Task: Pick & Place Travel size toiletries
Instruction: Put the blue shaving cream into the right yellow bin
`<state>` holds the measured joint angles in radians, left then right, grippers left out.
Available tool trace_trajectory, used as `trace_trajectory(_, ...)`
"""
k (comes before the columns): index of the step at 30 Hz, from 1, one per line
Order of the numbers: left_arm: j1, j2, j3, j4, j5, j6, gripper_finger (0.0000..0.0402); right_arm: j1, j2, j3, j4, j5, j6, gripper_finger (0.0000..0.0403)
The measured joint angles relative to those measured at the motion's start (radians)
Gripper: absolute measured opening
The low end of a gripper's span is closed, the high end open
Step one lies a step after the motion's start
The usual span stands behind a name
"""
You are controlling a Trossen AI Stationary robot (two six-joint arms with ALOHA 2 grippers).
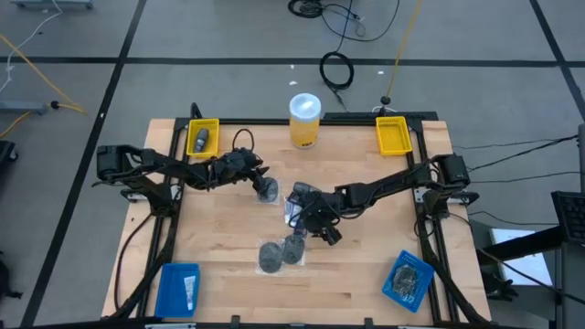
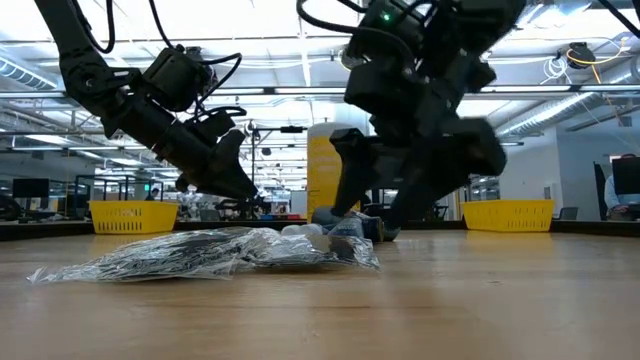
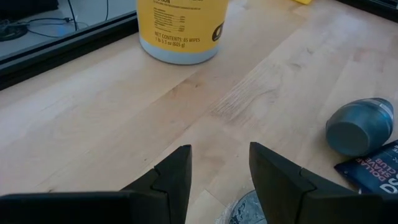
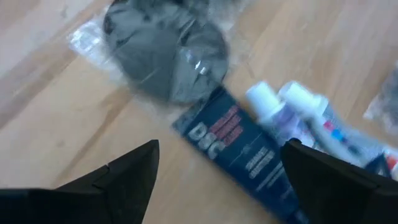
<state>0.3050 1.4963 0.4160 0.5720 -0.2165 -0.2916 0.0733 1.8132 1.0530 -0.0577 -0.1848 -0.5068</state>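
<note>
The travel size toiletries lie mid-table. A cluster (image 1: 297, 203) holds a dark blue tube (image 4: 239, 146), slim white tubes (image 4: 280, 106) and a stubby blue-grey container (image 3: 360, 124). One plastic-wrapped grey mesh disc (image 1: 267, 190) lies beside the cluster, and two more (image 1: 279, 253) lie nearer the table's near edge. My left gripper (image 1: 259, 181) (image 3: 219, 177) is open, low over the table right beside the first disc (image 3: 245, 210). My right gripper (image 1: 315, 217) (image 4: 217, 180) is open wide, hovering over the dark blue tube and a wrapped disc (image 4: 165, 56).
A large yellow jar with a white lid (image 1: 305, 119) stands at the far middle. Yellow bins sit at the far left (image 1: 203, 137) and far right (image 1: 393, 134). Blue bins sit at the near left (image 1: 178, 288) and near right (image 1: 407, 279), each holding items.
</note>
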Motion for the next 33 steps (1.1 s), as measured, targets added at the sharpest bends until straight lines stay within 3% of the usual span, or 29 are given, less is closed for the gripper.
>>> trace_trajectory(4,0.0,0.0,0.0,0.0,0.0,-0.001,0.0157,-0.022,0.005,-0.037,0.104,-0.002,-0.011,0.0321)
trace_trajectory(12,0.0,0.0,0.0,0.005,0.0,-0.005,0.0157,-0.072,0.029,-0.039,0.061,-0.049,-0.005,0.032)
trace_trajectory(19,-0.001,0.0,0.0,0.005,0.0,-0.004,0.0157,-0.051,0.03,-0.038,0.015,-0.054,0.047,0.0313)
trace_trajectory(33,-0.001,0.0,0.0,0.005,0.0,-0.003,0.0157,-0.036,0.029,-0.038,-0.04,0.031,0.283,0.0186)
